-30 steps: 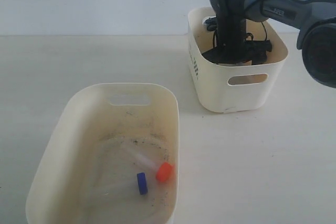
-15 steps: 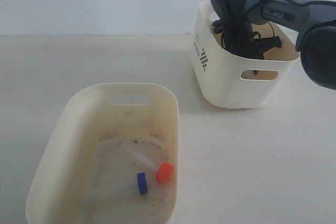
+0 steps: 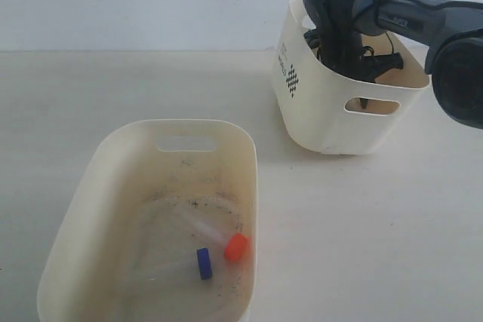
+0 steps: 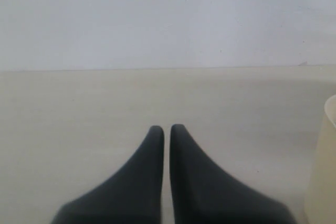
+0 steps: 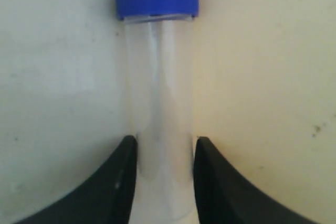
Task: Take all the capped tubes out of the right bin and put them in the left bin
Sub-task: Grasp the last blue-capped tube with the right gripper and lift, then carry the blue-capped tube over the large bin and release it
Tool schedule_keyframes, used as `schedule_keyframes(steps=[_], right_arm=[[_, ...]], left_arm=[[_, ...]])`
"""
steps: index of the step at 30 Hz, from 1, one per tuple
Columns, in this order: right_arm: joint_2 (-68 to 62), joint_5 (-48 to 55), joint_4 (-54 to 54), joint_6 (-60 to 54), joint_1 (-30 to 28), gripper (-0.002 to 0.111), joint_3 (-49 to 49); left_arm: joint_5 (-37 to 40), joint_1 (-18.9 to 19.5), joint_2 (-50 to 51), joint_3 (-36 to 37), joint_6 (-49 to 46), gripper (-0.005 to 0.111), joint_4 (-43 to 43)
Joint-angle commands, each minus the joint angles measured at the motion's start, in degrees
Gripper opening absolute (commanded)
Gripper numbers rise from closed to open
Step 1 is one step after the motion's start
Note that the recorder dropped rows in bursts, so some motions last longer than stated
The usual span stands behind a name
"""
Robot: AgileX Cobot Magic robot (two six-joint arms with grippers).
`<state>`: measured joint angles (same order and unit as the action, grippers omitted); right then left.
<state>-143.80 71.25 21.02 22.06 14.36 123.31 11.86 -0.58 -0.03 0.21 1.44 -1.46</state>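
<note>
One capped tube (image 5: 157,93) between jaws inside right bin (image 3: 332,122).

Exterior above right bin (image 3: 332,122), right wrist close inside it

Left bin (image 3: 94,209), holding two capped tubes (image 3: 236,247), sits before right bin (image 3: 324,115).

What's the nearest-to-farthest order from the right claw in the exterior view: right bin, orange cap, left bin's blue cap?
1. right bin, around the right claw.
2. orange cap, in the left bin, right side.
3. blue cap, beside it, farther left.
</note>
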Motion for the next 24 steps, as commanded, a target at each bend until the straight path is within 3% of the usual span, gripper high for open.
schedule_keyframes(steps=[1,24], right_arm=[[-1.75,-1.28,-5.62,-0.38,0.1,0.0,-0.64],[14.21,-1.28,-4.84,0.5,0.1,0.0,-0.52]], left_arm=[[-0.26,0.02,0.03,-0.21,0.54,0.004,0.36],[-0.26,0.02,0.03,-0.21,0.54,0.004,0.36]])
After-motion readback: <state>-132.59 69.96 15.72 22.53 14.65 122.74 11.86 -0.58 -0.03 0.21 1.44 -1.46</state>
